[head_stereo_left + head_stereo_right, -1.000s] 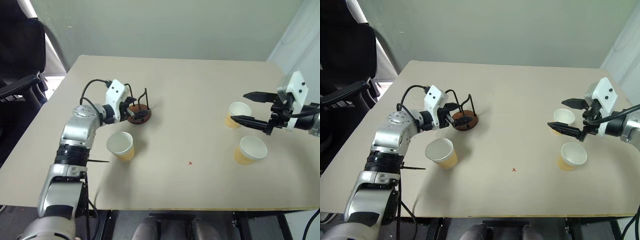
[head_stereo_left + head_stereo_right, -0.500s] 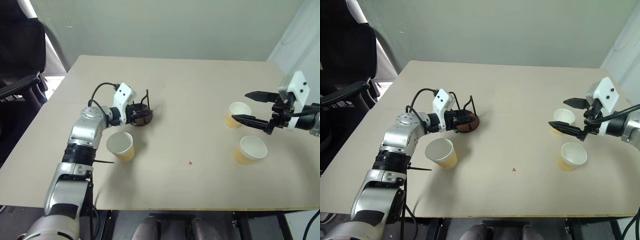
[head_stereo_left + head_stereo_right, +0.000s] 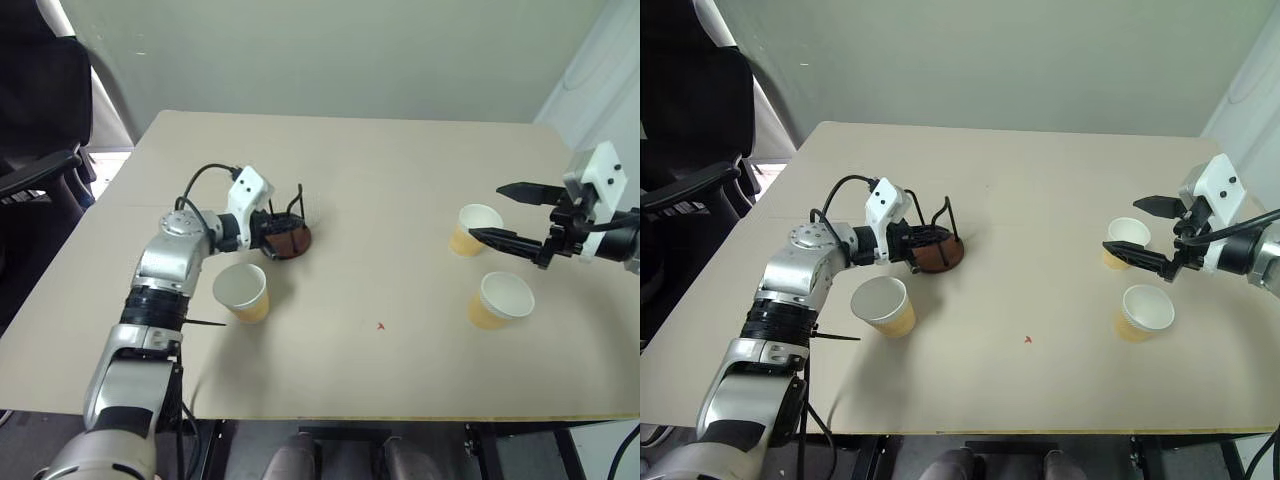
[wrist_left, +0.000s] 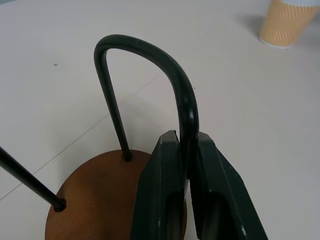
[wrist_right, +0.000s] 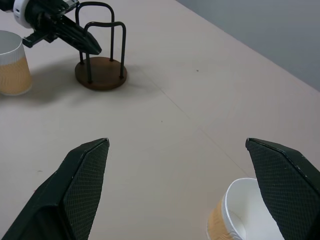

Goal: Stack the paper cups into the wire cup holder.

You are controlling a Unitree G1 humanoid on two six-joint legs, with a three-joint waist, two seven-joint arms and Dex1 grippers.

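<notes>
Cup 1 (image 3: 242, 291): upright left of the table's centre, closest of the three to the near edge on that side, open mouth up, just in front of the holder but not touching it.
Cup 2 (image 3: 500, 300): upright near the right edge, nearer the front than cup 3, standing free.
Cup 3 (image 3: 474, 229): upright just behind cup 2, close to the right edge; its rim lies between the right hand's two fingers, with no contact visible.
Right hand (image 3: 507, 213): fingers spread wide, nothing gripped, hovering over the table at cup 3, pointing toward the table's middle.
Holder (image 3: 289, 237): brown disc base on the table, left of centre, behind cup 1; black wire loops stand up from it; no cup inside.
Left hand (image 4: 187, 150): clenched on one wire loop of the holder, the wire pinched between both fingers near the loop's top bend.
Table (image 3: 380, 180): pale tan top carrying all of it.
</notes>
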